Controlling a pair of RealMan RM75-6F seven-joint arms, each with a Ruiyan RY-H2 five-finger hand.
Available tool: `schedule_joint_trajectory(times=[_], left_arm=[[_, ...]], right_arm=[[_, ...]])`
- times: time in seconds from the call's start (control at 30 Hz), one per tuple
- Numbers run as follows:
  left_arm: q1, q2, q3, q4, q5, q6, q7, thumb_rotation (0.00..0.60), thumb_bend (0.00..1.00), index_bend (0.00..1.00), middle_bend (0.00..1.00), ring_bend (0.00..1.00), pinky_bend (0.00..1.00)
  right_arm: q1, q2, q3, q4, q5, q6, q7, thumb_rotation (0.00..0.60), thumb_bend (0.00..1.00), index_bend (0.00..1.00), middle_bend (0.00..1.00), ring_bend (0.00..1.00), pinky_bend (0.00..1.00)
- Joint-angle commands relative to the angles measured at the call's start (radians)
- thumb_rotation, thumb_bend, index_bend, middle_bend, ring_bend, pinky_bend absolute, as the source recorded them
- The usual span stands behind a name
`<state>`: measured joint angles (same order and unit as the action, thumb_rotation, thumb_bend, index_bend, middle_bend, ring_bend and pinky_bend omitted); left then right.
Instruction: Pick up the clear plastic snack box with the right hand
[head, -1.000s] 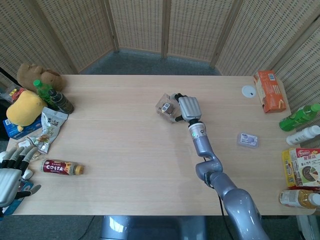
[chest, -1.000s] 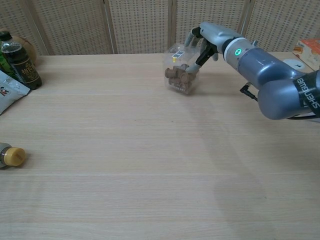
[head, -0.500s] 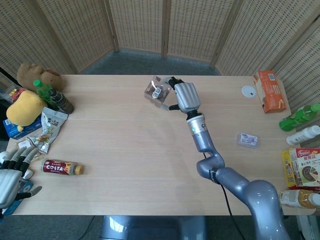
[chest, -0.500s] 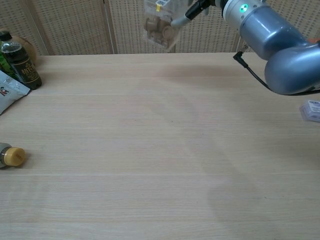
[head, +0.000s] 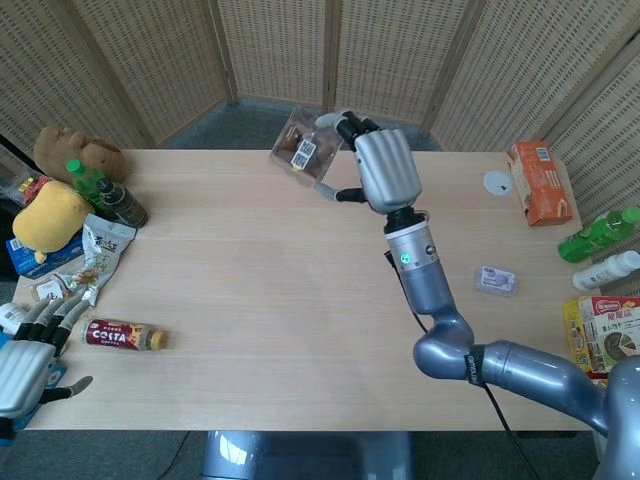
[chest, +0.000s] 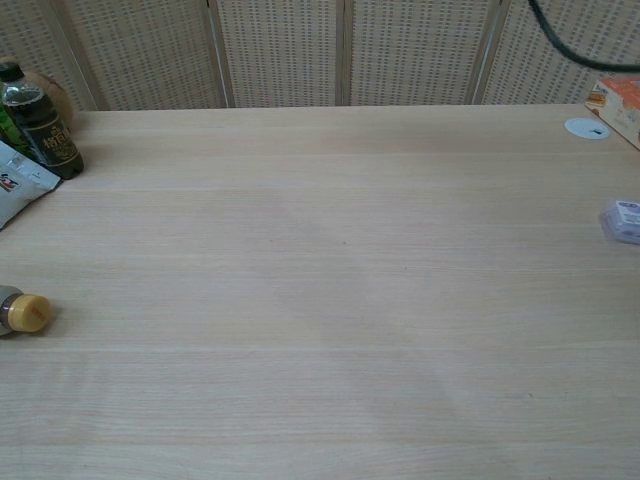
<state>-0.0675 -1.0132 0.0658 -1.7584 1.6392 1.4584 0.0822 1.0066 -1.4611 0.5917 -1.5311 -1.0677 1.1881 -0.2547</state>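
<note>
In the head view my right hand (head: 378, 165) is raised high above the table's far middle and holds the clear plastic snack box (head: 303, 148) by its right side. Brown snacks and a small label show through the box, which is tilted and well clear of the tabletop. My left hand (head: 28, 358) hangs off the near left corner with fingers spread and nothing in it. The chest view shows neither hand nor the box, only a cable at the top right.
A Costa coffee bottle (head: 122, 335) lies near the left front. Snack bags, a dark bottle (chest: 42, 120) and plush toys crowd the left edge. An orange carton (head: 540, 182), a white lid (head: 497, 182), a small blue pack (head: 496, 280) and bottles sit at the right.
My right hand lifted the snack box from the tabletop, up and toward the far side, rising out of the chest view. The left hand shifted slightly to the right.
</note>
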Motion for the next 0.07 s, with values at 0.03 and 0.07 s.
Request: schedule_joint_trajectory(times=[0.03,0.07], left_arm=[[0.0,-0.001,0.001,0.0,0.001,0.001,0.002,0.6,0.0,0.0,0.0,0.0,0.0],[0.0,-0.001,0.001,-0.001,0.001,0.001,0.002,0.6,0.0,0.0,0.0,0.0,0.0]], right_arm=[[-0.013,0.034,0.018,-0.044,0.027,0.022,-0.036,0.6,0.0,0.52,0.76,0.68,0.69],[-0.015,0.039,0.019,-0.052,0.033,0.025,-0.039,0.6,0.0,0.52,0.76,0.68,0.69]])
